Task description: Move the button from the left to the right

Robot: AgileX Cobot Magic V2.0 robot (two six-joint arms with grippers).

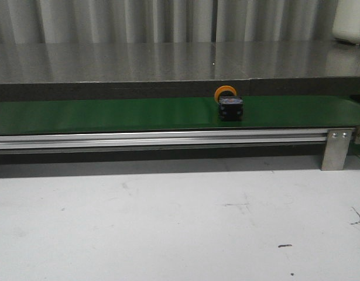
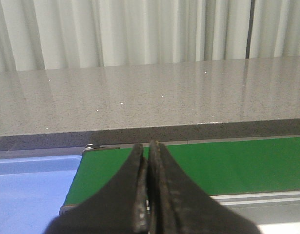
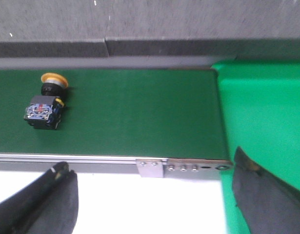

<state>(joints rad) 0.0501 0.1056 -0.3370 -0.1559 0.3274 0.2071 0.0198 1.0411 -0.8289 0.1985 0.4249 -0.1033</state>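
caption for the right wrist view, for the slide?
Right claw open above the belt edge; orange-capped button lies on its side on the green conveyor belt.

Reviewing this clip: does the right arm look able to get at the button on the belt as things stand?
Probably yes. The button lies on its side on the green belt with nothing near it, and the right claw is wide open.

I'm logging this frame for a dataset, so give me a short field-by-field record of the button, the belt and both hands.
button: the button lies on its side, orange cap toward the far counter
support: green belt
contact: no hand touches it
left hand: left hand shut, empty, above the belt's end beside a blue tray
right hand: right hand open, empty, near the belt's other end by a green bin
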